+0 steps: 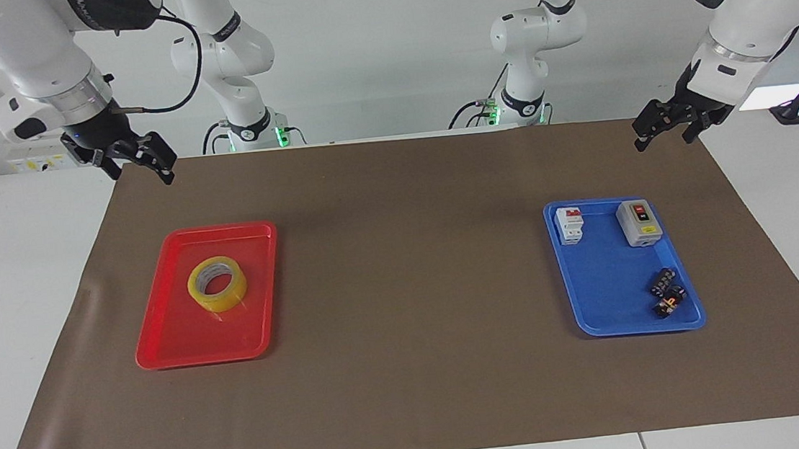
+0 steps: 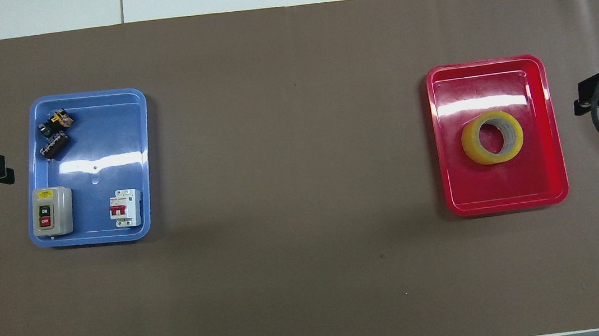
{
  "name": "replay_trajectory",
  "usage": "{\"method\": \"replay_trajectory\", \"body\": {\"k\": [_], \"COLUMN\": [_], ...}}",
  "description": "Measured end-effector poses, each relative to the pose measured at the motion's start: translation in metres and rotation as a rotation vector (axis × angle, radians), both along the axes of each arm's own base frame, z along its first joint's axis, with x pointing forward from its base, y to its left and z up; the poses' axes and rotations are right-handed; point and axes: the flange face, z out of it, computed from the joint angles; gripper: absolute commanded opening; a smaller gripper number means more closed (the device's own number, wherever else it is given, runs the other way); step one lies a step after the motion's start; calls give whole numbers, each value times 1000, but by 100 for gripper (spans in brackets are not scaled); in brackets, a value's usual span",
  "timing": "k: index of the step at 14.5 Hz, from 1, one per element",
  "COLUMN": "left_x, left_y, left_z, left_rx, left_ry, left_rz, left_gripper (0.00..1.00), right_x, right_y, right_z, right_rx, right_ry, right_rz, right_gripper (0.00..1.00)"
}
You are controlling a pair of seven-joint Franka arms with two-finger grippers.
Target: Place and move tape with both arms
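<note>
Both grippers are being held apart-fingered, empty. Tape (image 1: 216,283) is lying in the red tray (image 1: 164,339), well apart from the right gripper (image 1: 137,163) and the left gripper (image 1: 664,129).

a brown mat (image 1: 422,396) covers the table. on it, toward the right arm's end, lies a red tray (image 1: 171,342), and toward the left arm's end a blue tray (image 1: 611,293). the blue tray holds a grey on/off switch box (image 1: 639,222), a white circuit breaker (image 1: 569,225) beside it, and two small dark parts (image 1: 666,293) farther from the robots.
</note>
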Motion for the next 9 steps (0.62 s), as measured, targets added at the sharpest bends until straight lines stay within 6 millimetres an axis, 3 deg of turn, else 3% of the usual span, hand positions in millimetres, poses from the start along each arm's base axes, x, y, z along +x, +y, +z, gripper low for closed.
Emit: {"method": "replay_trajectory", "body": {"k": [9], "left_x": [0], "left_y": [0], "left_z": [0], "left_rx": [0], "left_ry": [0], "left_rz": [0], "left_gripper": [100], "right_x": [-1], "right_y": [20], "right_z": [3], "right_rx": [-50], "right_ry": [-16], "right_rz": [122], "right_gripper": [100]}}
